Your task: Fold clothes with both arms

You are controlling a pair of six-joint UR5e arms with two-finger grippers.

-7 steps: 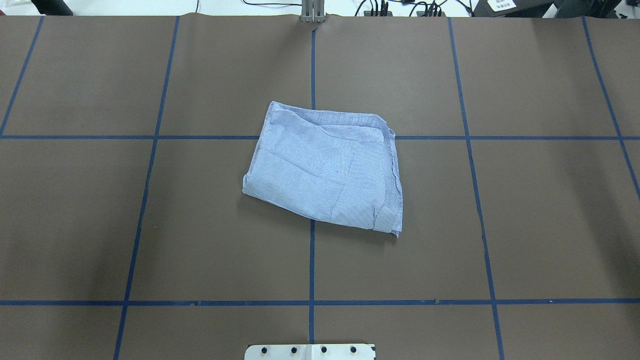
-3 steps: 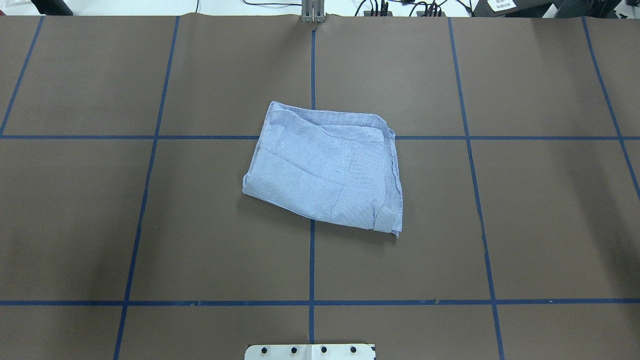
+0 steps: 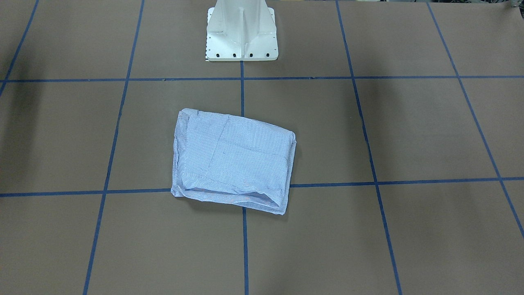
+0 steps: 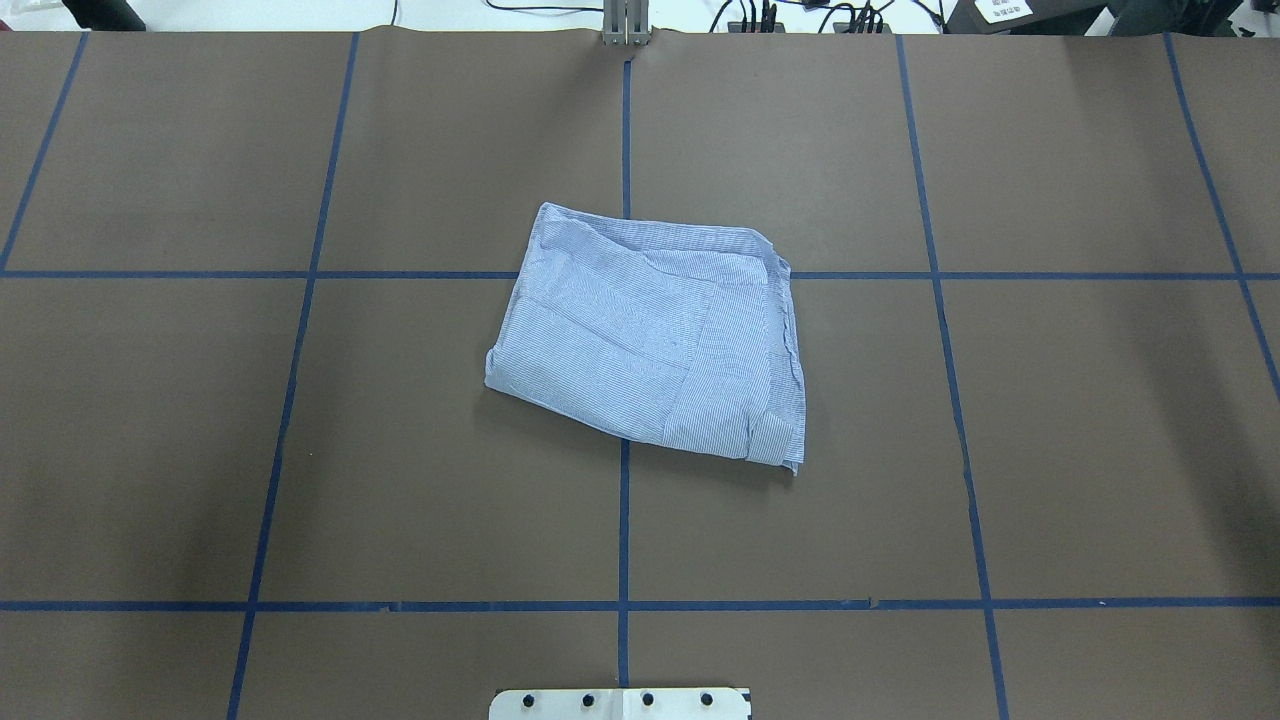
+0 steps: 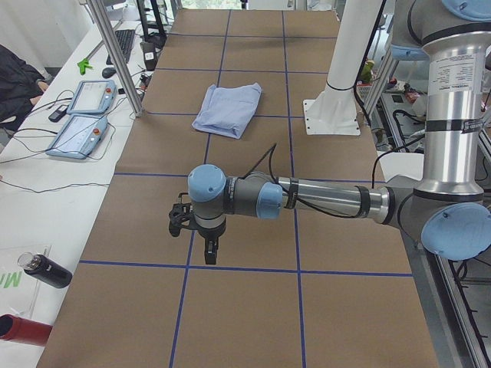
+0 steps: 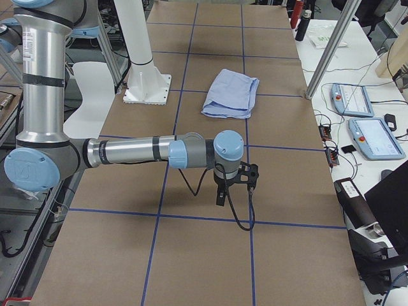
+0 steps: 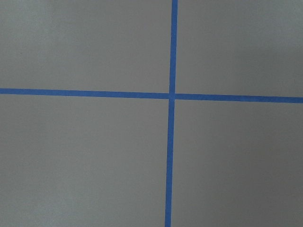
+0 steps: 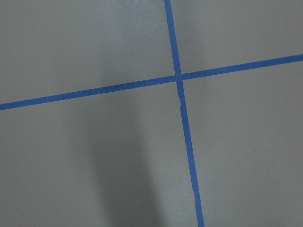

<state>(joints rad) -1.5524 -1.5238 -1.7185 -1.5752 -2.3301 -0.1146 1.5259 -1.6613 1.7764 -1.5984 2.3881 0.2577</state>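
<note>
The clothes, one light blue striped shirt (image 4: 650, 335), lie folded into a compact rectangle at the middle of the brown table (image 4: 1050, 450), touched by nothing. The shirt (image 3: 233, 159) also shows in the front view and small in both side views (image 5: 228, 110) (image 6: 231, 94). My left gripper (image 5: 209, 251) hangs over bare table far from the shirt, toward the table's left end. My right gripper (image 6: 220, 196) hangs likewise toward the right end. I cannot tell whether either is open or shut. Both wrist views show only table and blue tape.
Blue tape lines (image 4: 623, 520) grid the table. The white pedestal base (image 3: 241, 30) stands at the robot's edge. Side benches hold teach pendants (image 5: 80, 115) (image 6: 366, 121) and bottles (image 5: 46, 270). A person's dark sleeve (image 5: 15, 77) shows at the left bench.
</note>
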